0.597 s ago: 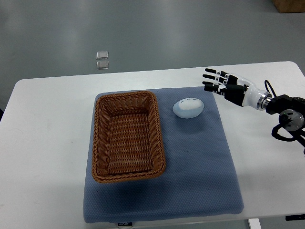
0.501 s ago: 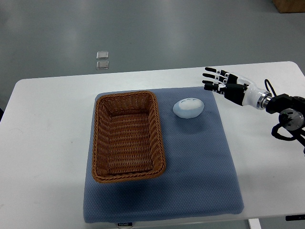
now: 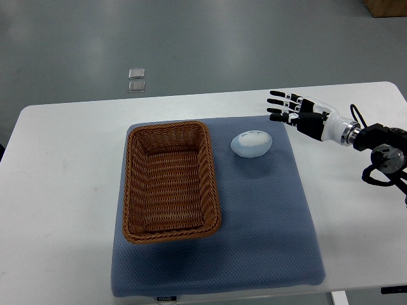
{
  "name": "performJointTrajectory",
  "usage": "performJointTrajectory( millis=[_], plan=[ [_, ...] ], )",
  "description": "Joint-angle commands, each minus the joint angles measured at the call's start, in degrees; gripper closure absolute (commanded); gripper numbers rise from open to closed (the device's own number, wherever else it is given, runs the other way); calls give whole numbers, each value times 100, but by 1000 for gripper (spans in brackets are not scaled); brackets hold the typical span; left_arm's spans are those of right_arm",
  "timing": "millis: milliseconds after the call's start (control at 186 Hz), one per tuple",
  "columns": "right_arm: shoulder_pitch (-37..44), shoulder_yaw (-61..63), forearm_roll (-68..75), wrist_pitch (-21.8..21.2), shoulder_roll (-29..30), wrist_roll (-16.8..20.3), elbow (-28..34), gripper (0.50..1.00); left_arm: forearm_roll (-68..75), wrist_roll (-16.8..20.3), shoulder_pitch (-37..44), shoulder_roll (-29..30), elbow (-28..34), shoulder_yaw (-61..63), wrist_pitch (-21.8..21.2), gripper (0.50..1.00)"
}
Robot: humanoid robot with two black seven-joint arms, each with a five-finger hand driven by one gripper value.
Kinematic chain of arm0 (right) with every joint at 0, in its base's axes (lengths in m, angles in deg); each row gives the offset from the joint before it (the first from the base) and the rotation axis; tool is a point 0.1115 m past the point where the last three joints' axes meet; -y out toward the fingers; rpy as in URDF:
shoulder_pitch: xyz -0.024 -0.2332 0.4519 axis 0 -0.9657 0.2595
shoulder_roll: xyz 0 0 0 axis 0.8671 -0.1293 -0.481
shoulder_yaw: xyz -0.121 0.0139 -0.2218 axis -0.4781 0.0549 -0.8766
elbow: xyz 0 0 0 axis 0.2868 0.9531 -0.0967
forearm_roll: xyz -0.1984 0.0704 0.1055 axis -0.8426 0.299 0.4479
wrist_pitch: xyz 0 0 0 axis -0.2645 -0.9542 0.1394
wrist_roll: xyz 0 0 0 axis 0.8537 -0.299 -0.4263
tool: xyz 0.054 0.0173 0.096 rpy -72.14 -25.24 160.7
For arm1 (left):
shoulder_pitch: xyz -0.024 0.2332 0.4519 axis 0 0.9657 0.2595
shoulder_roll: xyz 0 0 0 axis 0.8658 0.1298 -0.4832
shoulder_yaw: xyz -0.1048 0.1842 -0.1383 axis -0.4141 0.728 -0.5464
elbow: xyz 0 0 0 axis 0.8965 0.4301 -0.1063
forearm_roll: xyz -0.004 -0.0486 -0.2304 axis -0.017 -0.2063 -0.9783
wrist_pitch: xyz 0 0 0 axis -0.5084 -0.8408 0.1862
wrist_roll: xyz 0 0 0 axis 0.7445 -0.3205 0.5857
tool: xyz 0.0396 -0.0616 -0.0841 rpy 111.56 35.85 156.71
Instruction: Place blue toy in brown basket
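A pale blue, egg-shaped toy (image 3: 252,143) lies on the blue mat, just right of the brown wicker basket (image 3: 131,190). The basket is rectangular and holds nothing. My right hand (image 3: 284,108) reaches in from the right edge, fingers spread and pointing left, holding nothing. It hovers above the mat's far right corner, a short way up and to the right of the toy, not touching it. The left arm is out of view.
A blue-grey mat (image 3: 273,235) covers the middle of the white table (image 3: 57,190). Two small clear squares (image 3: 136,80) lie on the grey floor beyond the table. A brown box corner (image 3: 385,6) shows at the top right.
My right hand has shifted slightly left and away from me, nearer the toy. The toy and basket have not moved.
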Motion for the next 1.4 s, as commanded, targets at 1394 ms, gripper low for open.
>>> performJointTrajectory(
  millis=[1394],
  plan=[
    [1248,-1601,-6217,1365,464,-1181,23,632,0,0,-14,0,-16,9,-1,500]
  ],
)
